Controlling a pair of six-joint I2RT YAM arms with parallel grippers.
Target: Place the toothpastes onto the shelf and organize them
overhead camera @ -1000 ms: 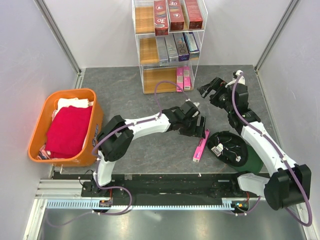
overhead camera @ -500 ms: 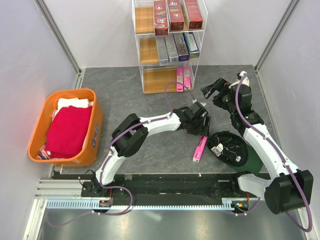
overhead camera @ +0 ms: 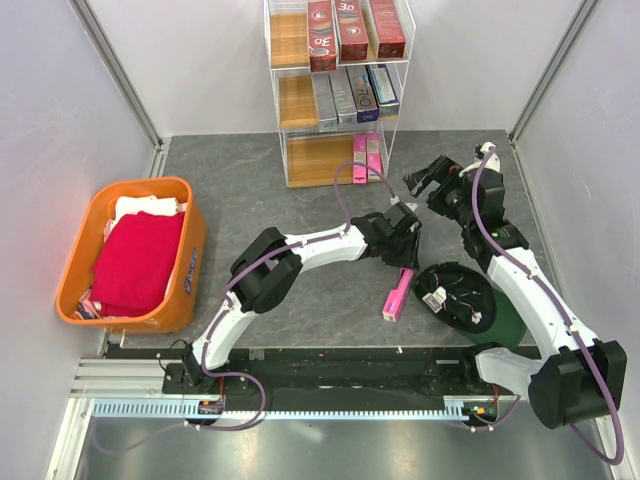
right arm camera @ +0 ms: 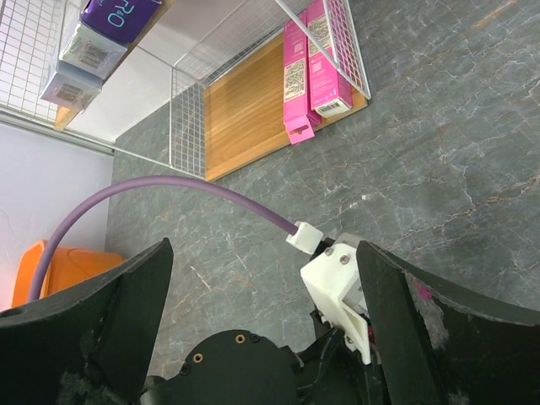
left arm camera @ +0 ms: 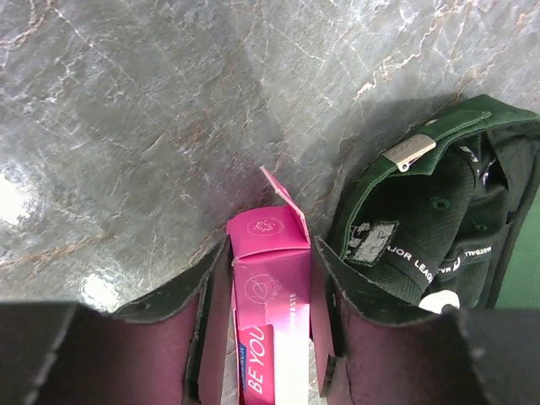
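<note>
A bright pink toothpaste box [overhead camera: 397,294] lies on the grey table right of centre. My left gripper [overhead camera: 403,262] is down over its far end. In the left wrist view both fingers press its sides, shut on the pink box [left arm camera: 270,287], whose end flap stands ajar. My right gripper [overhead camera: 425,180] hovers open above the table behind it, nothing between its fingers [right arm camera: 126,321]. The shelf [overhead camera: 315,160] stands at the back with red toothpastes [overhead camera: 355,28] on top, purple and silver ones [overhead camera: 355,95] in the middle, and two pink ones [overhead camera: 366,156] at the bottom.
A dark green cap [overhead camera: 455,295] lies directly right of the pink box, nearly touching the left gripper's right finger [left arm camera: 325,278]. An orange tub [overhead camera: 190,250] holding a red cloth [overhead camera: 135,262] stands at the left. Grey walls close in both sides.
My left gripper reached right over the pink box and its jaws closed from wide open onto the box's sides; the box turned slightly. The right arm barely moved.
</note>
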